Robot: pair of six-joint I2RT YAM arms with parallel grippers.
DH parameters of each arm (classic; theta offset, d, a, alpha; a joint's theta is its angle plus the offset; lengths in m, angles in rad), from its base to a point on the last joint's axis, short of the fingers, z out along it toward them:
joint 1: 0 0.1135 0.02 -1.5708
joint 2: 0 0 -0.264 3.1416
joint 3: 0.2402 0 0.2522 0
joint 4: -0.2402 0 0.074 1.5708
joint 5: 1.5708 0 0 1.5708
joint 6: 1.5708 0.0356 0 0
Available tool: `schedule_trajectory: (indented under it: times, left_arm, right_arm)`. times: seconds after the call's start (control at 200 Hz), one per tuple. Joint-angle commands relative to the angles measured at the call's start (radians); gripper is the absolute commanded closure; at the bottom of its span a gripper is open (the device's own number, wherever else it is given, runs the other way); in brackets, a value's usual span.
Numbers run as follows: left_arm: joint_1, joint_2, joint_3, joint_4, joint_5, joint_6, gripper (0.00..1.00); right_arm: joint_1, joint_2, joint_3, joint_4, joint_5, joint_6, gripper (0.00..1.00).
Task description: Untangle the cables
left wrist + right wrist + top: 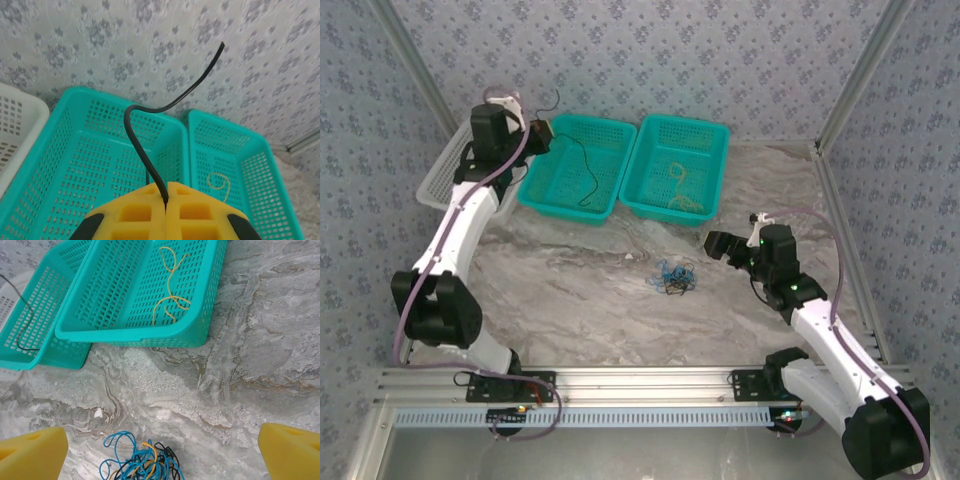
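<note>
- The left tool, its yellow pads pressed fully together, pinches a thin black cable above the left teal plastic mesh basket. This looks like sorting, with one colour to each basket.
- The black cable trails from the pinch down into that basket, while its free end curves stiffly up toward the patterned wall.
- A thin yellow cable lies in loose loops inside the right teal mesh basket, apart from the others.
- The remaining cables, blue, black and a little yellow, form a small knotted clump on the grey marbled desk, near the baskets' front edge.
- The right tool hovers near that clump with its pads spread wide and nothing between them, probably lined up for the next pick.
</note>
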Motion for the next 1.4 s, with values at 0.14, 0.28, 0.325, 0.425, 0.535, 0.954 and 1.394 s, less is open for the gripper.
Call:
schedule_trajectory:
  times: [0.14, 0.28, 0.325, 0.425, 0.535, 0.954, 1.394]
  left_arm:
    - [-0.038, 0.138, 0.062, -0.161, 0.033, 0.050, 0.56]
    - [-0.071, 0.122, 0.031, -0.190, -0.021, 0.077, 0.28]
    - [-0.080, 0.111, 0.022, -0.194, -0.036, 0.082, 0.22]
    - [-0.096, 0.076, -0.015, -0.187, -0.076, 0.078, 0.09]
    - [-0.110, 0.024, -0.066, -0.162, -0.099, 0.057, 0.01]
    - [-0.203, -0.222, -0.390, 0.110, -0.080, -0.111, 0.01]
    - [-0.394, -0.342, -0.712, 0.386, -0.064, -0.227, 0.01]
  right_arm:
    - [-0.002, 0.025, 0.006, -0.009, -0.046, 0.033, 0.00]
    - [-0.001, 0.049, 0.008, -0.003, -0.053, 0.041, 0.00]
    - [0.000, 0.056, 0.008, 0.001, -0.056, 0.040, 0.00]
    - [0.005, 0.073, 0.010, 0.007, -0.057, 0.041, 0.00]
    - [0.014, 0.086, 0.012, 0.018, -0.057, 0.041, 0.00]
    - [0.069, 0.155, 0.018, 0.005, -0.050, 0.078, 0.02]
    - [0.056, 0.242, 0.062, -0.075, -0.207, -0.070, 0.07]
